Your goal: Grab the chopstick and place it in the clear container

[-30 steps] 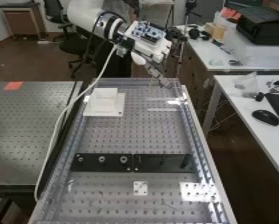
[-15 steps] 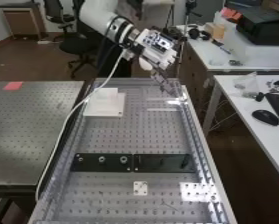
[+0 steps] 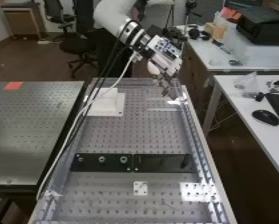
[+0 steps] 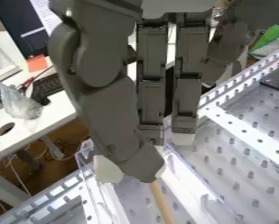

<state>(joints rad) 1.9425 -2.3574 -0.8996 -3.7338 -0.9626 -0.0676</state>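
Over the far right part of the bench in the high view is the hand [image 3: 165,80], its fingers pointing down. In the wrist view the hand [image 4: 110,107] has its thumb bent across to a pale fingertip, with the tan chopstick [image 4: 161,202] pinched there. One end of the chopstick sticks out past the thumb tip; its other end is hidden. Thin transparent walls of the clear container [image 4: 201,183] stand below and around the fingertips. Whether the chopstick is inside those walls, I cannot tell.
A white block [image 3: 110,104] stands on the perforated bench, left of the hand in the high view. Black plates [image 3: 133,163] cross the bench nearer the camera. Metal rails [image 3: 201,145] edge it, and a white desk [image 3: 239,100] stands to the right.
In the high view the hand has moved down and slightly right, closer over the bench's far right corner. The arm's cables have swung along with it.
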